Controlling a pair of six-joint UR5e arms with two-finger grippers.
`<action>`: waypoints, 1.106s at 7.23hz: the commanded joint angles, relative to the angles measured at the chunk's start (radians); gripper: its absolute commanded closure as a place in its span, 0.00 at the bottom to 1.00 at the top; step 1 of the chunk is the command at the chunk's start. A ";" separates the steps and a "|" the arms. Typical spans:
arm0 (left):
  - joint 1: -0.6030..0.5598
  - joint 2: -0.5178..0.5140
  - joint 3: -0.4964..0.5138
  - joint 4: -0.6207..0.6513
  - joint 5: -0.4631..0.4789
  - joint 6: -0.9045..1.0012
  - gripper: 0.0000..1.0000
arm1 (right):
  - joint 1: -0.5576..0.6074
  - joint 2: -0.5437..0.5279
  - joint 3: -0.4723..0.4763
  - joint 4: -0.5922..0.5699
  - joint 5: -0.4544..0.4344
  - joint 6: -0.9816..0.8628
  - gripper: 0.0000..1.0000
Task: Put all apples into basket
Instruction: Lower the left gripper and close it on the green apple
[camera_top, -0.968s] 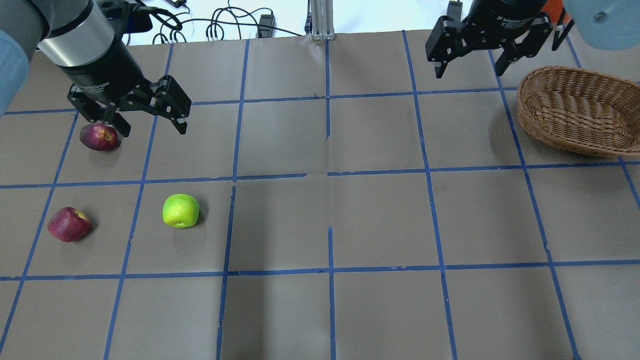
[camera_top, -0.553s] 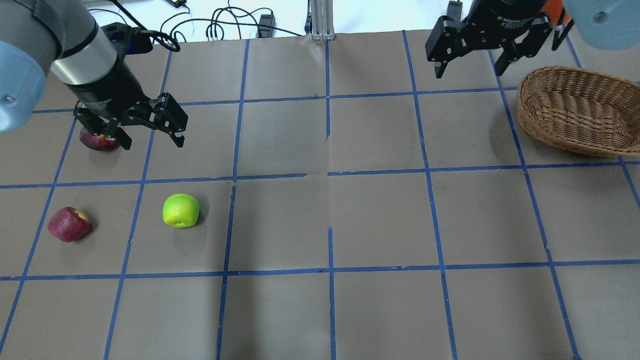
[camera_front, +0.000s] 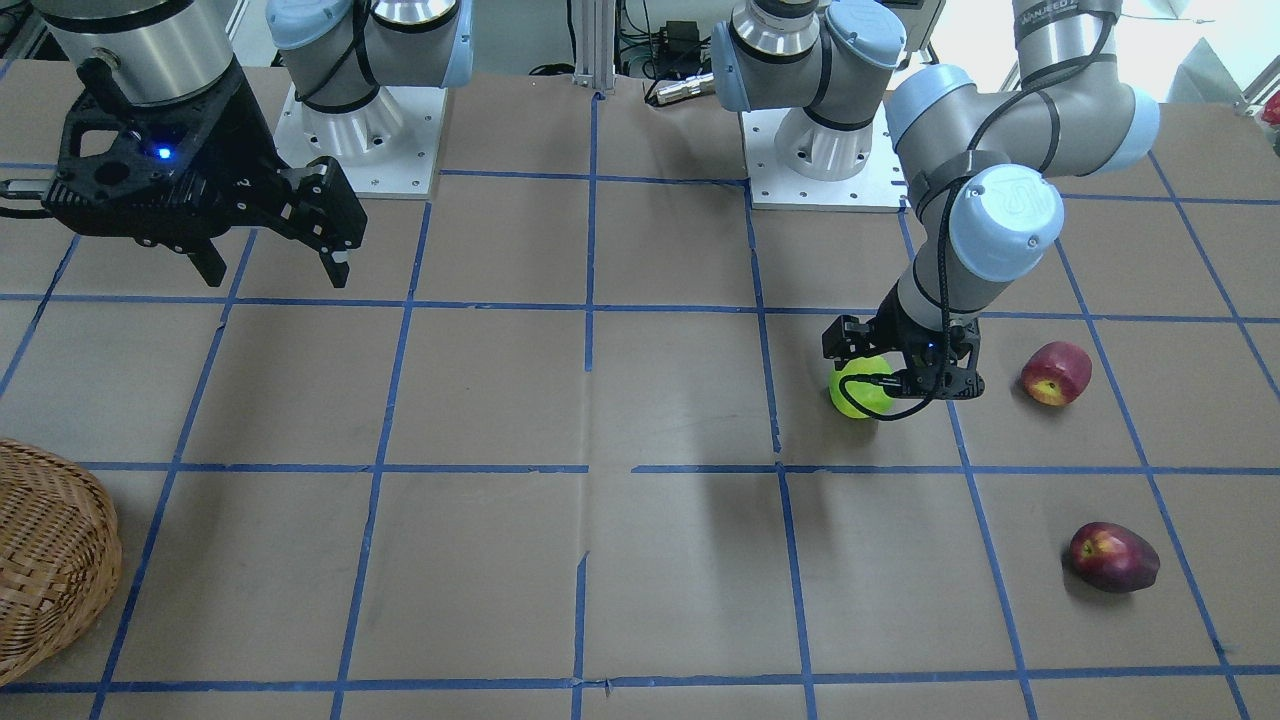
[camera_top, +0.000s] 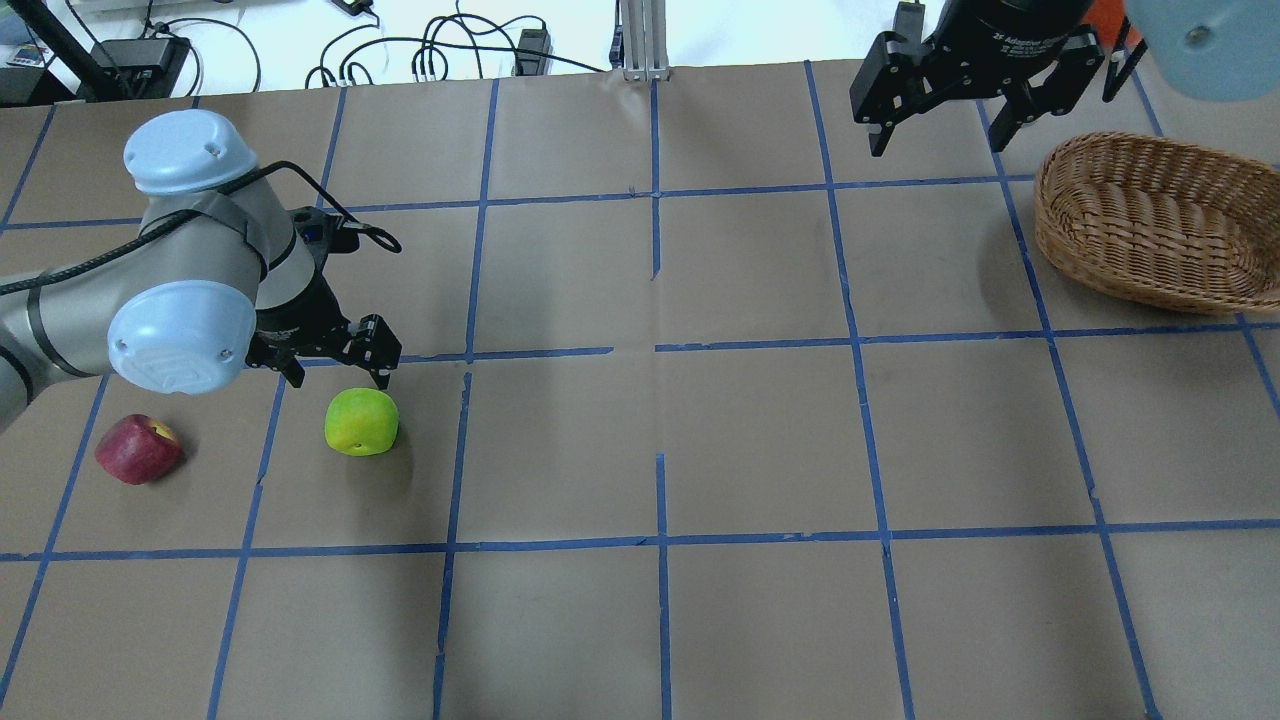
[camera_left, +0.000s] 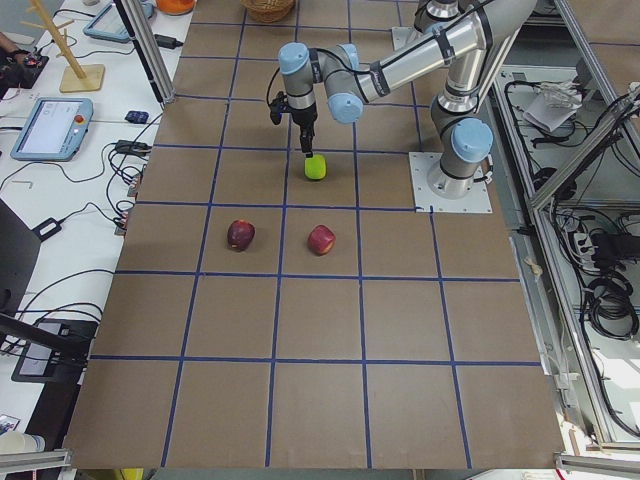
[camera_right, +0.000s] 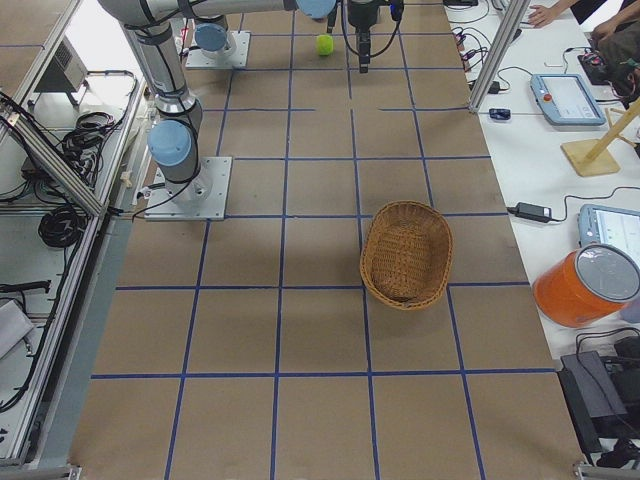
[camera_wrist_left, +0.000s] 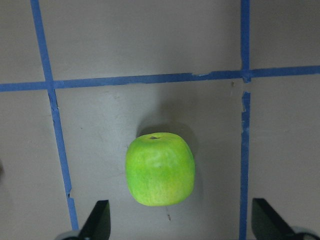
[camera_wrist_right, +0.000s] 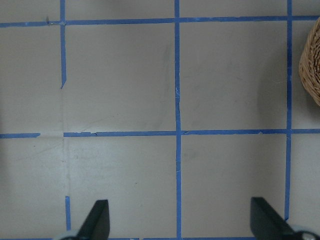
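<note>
Apples are what I must collect, and none of the three lies in the basket (camera_top: 1130, 255) yet. My left claw (camera_top: 340, 378) hangs low with its two fingers (camera_wrist_left: 100, 222) spread wide and holds nothing. The green apple (camera_wrist_left: 160, 170) sits on the table (camera_top: 760, 440) just below it, between the finger lines but a little toward the left-hand finger in the wrist picture, so I judge a small sideways correction is needed before going down. The apple looks tipped, its stem hollow turned away from the fingers. My right claw (camera_top: 940, 140) is also wide open and empty, near the basket and well apart from all fruit, so the left arm is the nearer one. From overhead my arm hides the far red apple (camera_front: 1113, 556); the front camera shows it, and the near red apple (camera_front: 1055, 373) too.
</note>
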 joint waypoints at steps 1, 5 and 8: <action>0.004 -0.050 -0.067 0.070 0.001 0.000 0.00 | -0.001 0.000 0.001 0.000 0.000 0.000 0.00; 0.004 -0.102 -0.055 0.081 0.007 0.000 0.33 | -0.001 0.000 0.001 0.000 0.000 0.000 0.00; -0.009 -0.097 0.020 0.066 -0.033 -0.090 0.70 | -0.001 0.000 0.003 -0.002 0.000 0.000 0.00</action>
